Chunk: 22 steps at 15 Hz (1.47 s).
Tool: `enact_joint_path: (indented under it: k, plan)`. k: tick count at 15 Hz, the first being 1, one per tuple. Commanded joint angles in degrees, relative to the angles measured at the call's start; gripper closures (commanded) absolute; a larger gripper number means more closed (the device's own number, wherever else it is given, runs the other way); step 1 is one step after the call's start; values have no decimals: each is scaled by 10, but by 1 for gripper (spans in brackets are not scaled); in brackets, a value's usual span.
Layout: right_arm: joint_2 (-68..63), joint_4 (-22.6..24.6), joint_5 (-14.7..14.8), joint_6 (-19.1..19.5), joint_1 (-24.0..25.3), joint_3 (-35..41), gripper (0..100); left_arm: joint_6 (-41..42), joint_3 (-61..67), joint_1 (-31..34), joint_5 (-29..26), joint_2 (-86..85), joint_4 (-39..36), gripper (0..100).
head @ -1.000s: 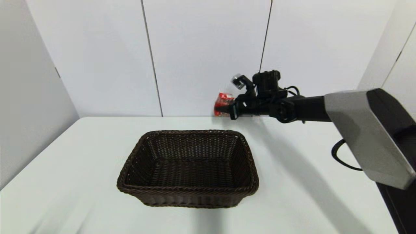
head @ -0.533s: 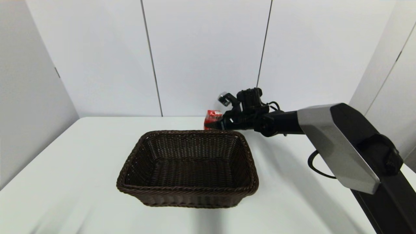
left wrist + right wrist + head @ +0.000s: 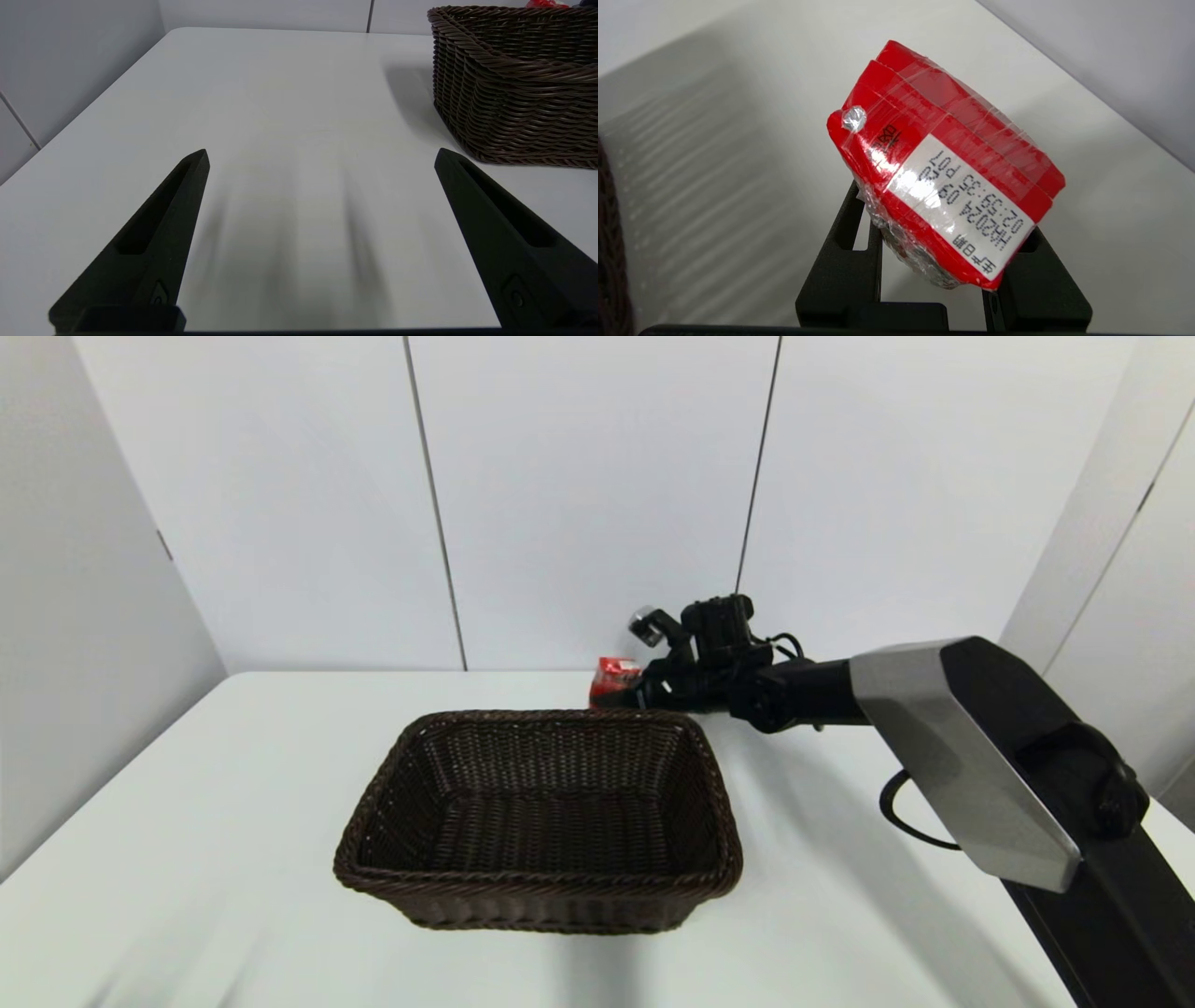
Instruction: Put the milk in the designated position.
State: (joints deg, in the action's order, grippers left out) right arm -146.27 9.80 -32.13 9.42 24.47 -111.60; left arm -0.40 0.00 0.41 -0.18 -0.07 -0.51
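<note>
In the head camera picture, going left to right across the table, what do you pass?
Wicker basket → milk held in the right tool → the right arm's silver and black housing.

Head view: the small red milk carton (image 3: 614,678) shows only as a sliver beyond the far rim of the dark brown woven wicker basket (image 3: 540,887); its front face is too small to read, and the right gripper (image 3: 627,695) covers its side. Right wrist view: the black fingers (image 3: 845,266) vanish behind the carton (image 3: 943,158), contact unseen; the basket (image 3: 609,261) is cut by the edge. Left wrist view: the basket (image 3: 514,93) is cropped, the carton (image 3: 544,3) barely a red speck
</note>
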Motion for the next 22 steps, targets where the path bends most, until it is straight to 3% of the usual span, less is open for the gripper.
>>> enact_joint_path:
  k: [1,12,13,22]
  plan:
    - [3,2,0,0,-4,-1,100,0,0,0,0,1,0,0]
    - [6,6,-1,0,-6,-1,100,0,0,0,0,1,0,0]
    - [6,8,-1,0,-7,-1,0,0,0,0,0,1,0,0]
    - [21,0,0,-1,-3,0,0,0,0,0,0,1,0,0]
